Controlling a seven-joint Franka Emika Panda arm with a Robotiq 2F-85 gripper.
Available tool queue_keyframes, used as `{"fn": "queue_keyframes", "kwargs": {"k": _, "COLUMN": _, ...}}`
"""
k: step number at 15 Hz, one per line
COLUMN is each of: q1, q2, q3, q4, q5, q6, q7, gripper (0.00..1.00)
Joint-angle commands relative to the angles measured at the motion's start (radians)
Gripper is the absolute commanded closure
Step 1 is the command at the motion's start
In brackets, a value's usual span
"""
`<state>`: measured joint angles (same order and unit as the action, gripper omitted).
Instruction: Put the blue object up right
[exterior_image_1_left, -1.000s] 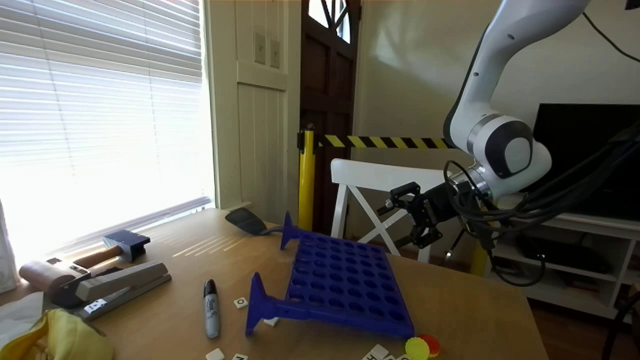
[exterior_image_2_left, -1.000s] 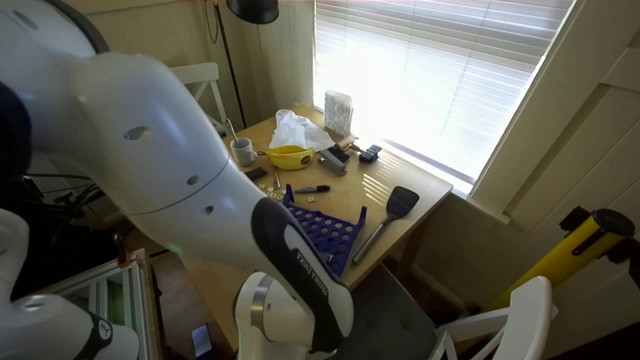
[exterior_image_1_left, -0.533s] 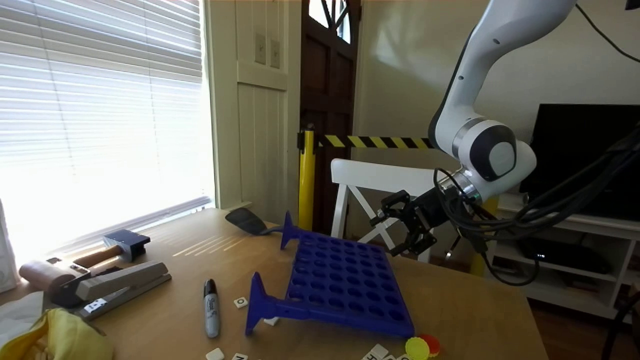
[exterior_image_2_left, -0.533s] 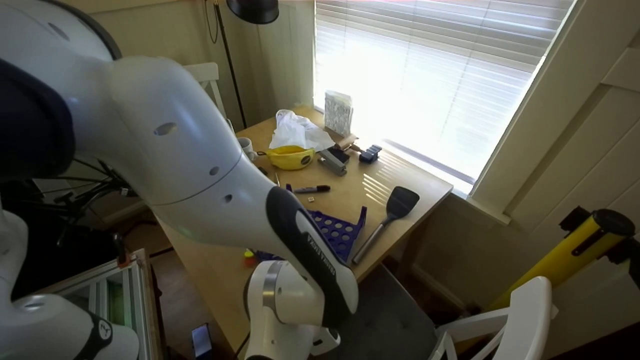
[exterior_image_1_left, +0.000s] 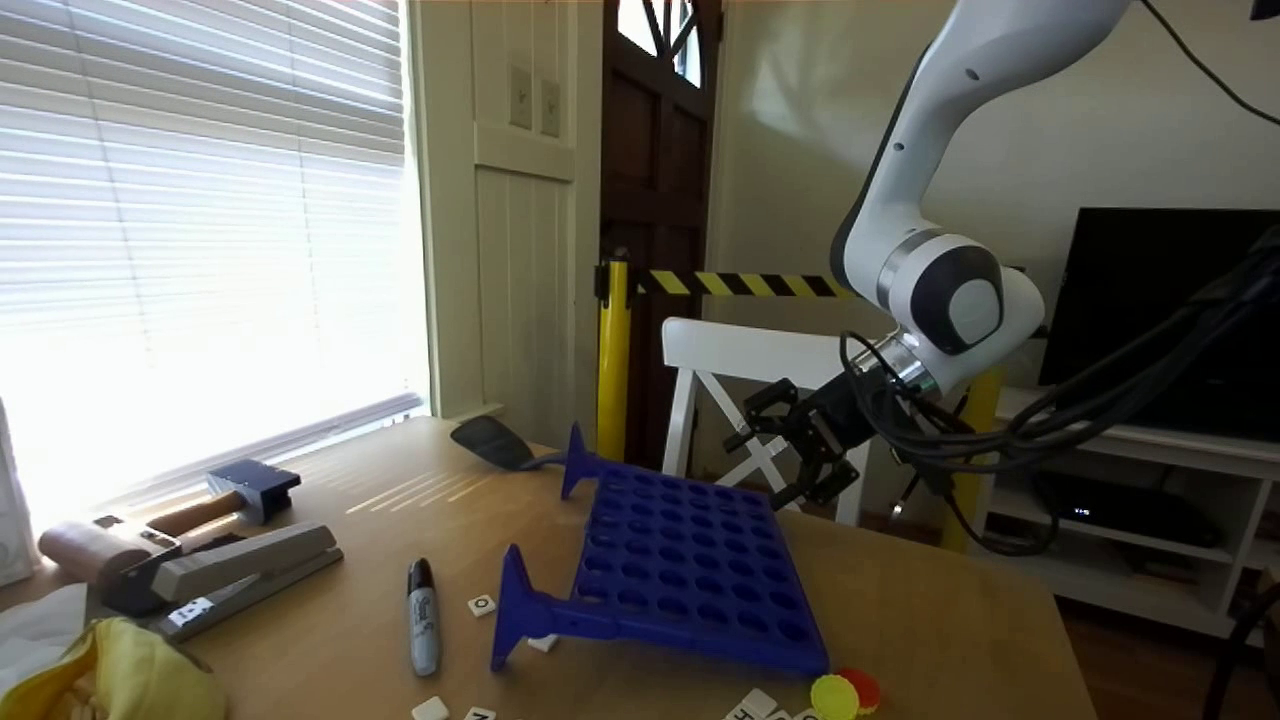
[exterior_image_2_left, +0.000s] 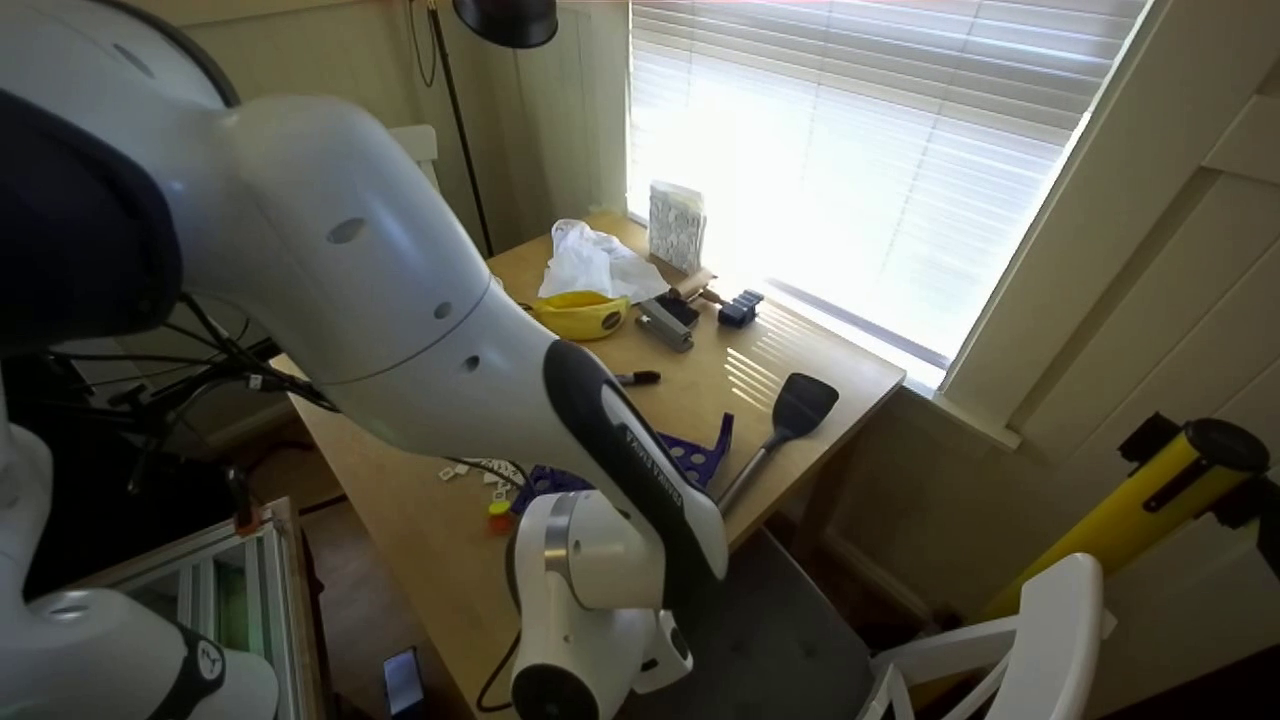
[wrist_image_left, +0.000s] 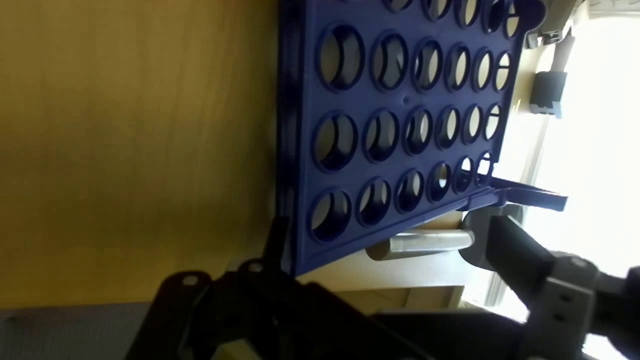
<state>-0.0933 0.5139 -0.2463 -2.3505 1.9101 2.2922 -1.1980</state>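
Note:
The blue object is a flat grid panel (exterior_image_1_left: 690, 562) with round holes. It lies tilted on the table in an exterior view, its two feet toward the stapler side. In an exterior view it is mostly hidden behind my arm, with only parts showing (exterior_image_2_left: 700, 455). In the wrist view the panel (wrist_image_left: 405, 100) fills the upper right. My gripper (exterior_image_1_left: 757, 470) is open and empty at the panel's far edge, by the corner near the white chair. In the wrist view the open jaws (wrist_image_left: 390, 230) have one finger overlapping the panel's corner; I cannot tell whether it touches.
A black spatula (exterior_image_1_left: 492, 443) lies beside the panel's far foot. A marker (exterior_image_1_left: 423, 620), a stapler (exterior_image_1_left: 250, 575), a mallet (exterior_image_1_left: 253, 490) and a yellow pouch (exterior_image_1_left: 130, 675) lie on the table. Yellow tokens (exterior_image_1_left: 833, 697) and letter tiles sit near the panel. A white chair (exterior_image_1_left: 780, 350) stands behind.
My gripper has moved left and a little down in an exterior view, closer to the panel's edge, and stays open. The blue panel has not moved.

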Motion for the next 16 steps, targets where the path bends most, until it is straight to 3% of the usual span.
{"fn": "queue_keyframes", "kwargs": {"k": 1, "q1": 0.012, "q2": 0.022, "q3": 0.010, "q4": 0.031, "q5": 0.025, "q6": 0.051, "q7": 0.049, "gripper": 0.00}}
{"fn": "queue_keyframes", "kwargs": {"k": 9, "q1": 0.000, "q2": 0.045, "q3": 0.014, "q4": 0.039, "q5": 0.004, "q6": 0.027, "q7": 0.173, "gripper": 0.00}}
{"fn": "queue_keyframes", "kwargs": {"k": 11, "q1": 0.001, "q2": 0.047, "q3": 0.013, "q4": 0.041, "q5": 0.006, "q6": 0.027, "q7": 0.182, "gripper": 0.11}}
{"fn": "queue_keyframes", "kwargs": {"k": 12, "q1": 0.001, "q2": 0.047, "q3": 0.012, "q4": 0.042, "q5": 0.008, "q6": 0.028, "q7": 0.186, "gripper": 0.24}}
{"fn": "queue_keyframes", "kwargs": {"k": 13, "q1": 0.002, "q2": 0.047, "q3": 0.012, "q4": 0.044, "q5": 0.009, "q6": 0.029, "q7": 0.188, "gripper": 0.29}}
{"fn": "queue_keyframes", "kwargs": {"k": 15, "q1": 0.004, "q2": 0.045, "q3": 0.011, "q4": 0.046, "q5": 0.010, "q6": 0.035, "q7": 0.193, "gripper": 0.36}}
{"fn": "queue_keyframes", "kwargs": {"k": 16, "q1": 0.005, "q2": 0.044, "q3": 0.011, "q4": 0.048, "q5": 0.009, "q6": 0.038, "q7": 0.195, "gripper": 0.30}}
